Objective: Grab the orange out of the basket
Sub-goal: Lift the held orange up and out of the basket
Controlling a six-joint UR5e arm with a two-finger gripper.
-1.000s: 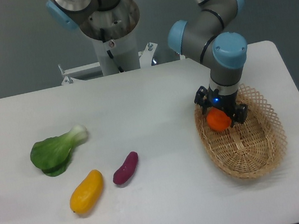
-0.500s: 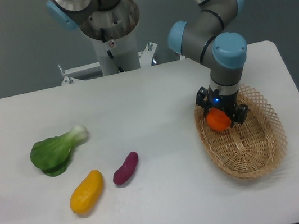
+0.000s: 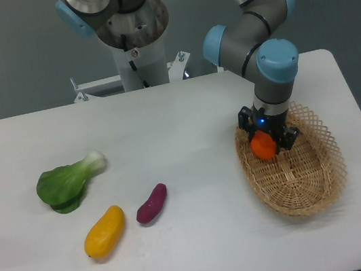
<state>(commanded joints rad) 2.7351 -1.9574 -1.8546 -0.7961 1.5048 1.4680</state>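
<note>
**Robot gripper closed on an orange inside a wicker basket**

A white table [image 3: 184, 114] fills most of the view, seen from above and in front. Behind its far edge stands the robot's pale cylindrical base [image 3: 129, 27]. The grey arm with blue joint caps [image 3: 257, 34] reaches down from the top of the frame toward the right side of the table.

On the right sits an oval basket [image 3: 313, 190] of light tan woven wicker with an open lattice rim, its long axis running diagonally. The arm's black gripper [image 3: 265, 144] points down into the basket's far end. Its two fingers are pinching a small bright orange [image 3: 262, 146], one on either side of the fruit. The orange is within the basket's outline, near the far rim; whether it rests on the weave or is raised off it cannot be told.

Well apart, on the left side of the table, lie three other items. A green bok choy [image 3: 68, 183] with a pale stem is farthest left. In front of it lies a yellow-orange mango [image 3: 104, 231], and just beside that a small purple sweet potato [image 3: 151, 203].
</note>
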